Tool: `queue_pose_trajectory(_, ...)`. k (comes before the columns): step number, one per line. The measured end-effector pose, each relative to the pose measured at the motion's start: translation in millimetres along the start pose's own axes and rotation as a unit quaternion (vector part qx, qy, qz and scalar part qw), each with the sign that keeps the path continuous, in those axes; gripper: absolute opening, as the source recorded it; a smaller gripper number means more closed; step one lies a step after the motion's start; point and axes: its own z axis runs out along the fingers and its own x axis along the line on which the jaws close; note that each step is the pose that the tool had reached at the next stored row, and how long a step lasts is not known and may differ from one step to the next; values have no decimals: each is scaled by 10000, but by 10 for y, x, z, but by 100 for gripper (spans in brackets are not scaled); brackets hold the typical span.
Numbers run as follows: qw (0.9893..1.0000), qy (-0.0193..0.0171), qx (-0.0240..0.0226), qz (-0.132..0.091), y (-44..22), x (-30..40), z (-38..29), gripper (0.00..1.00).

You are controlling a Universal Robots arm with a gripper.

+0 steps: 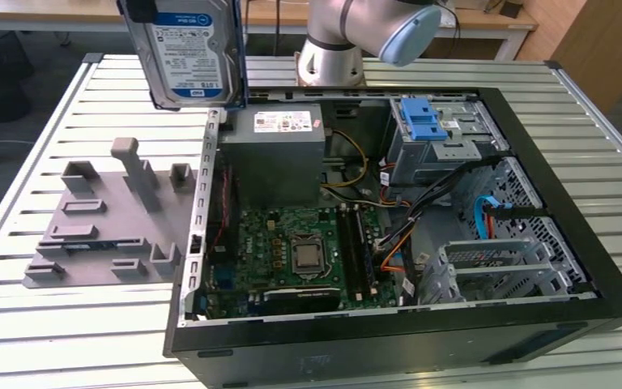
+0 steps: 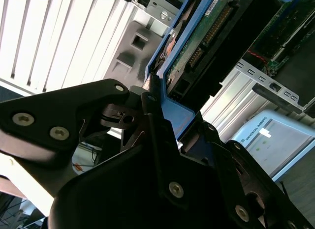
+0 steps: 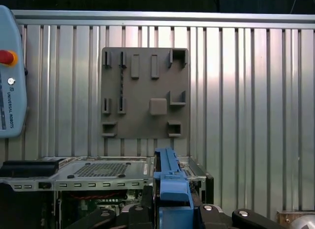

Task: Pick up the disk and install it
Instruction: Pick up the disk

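Observation:
The disk (image 1: 185,53), a silver drive with a white-and-blue label in a blue bracket, hangs upright in the air above the table, beside the open computer case's rear corner at the exterior view's left. In both wrist views my gripper (image 3: 172,210) (image 2: 170,111) is shut on the disk's blue bracket (image 3: 171,182) (image 2: 173,113). Black fingers (image 3: 139,212) press on each side of it. The second wrist view looks along the disk's circuit-board side (image 2: 209,30).
The open computer case (image 1: 586,279) lies on the slatted table, holding a grey power-supply box (image 1: 275,154), motherboard (image 1: 295,251) and a silver cage with a blue latch (image 1: 432,121). A grey fixture plate (image 1: 106,223) (image 3: 145,94) sits beside the case. The arm's base (image 1: 330,57) stands behind.

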Motion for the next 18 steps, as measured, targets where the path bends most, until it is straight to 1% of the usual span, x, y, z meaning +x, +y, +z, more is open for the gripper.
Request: queue_pose_trajectory(18,10000,0,0,0,-196,42,-3,36)
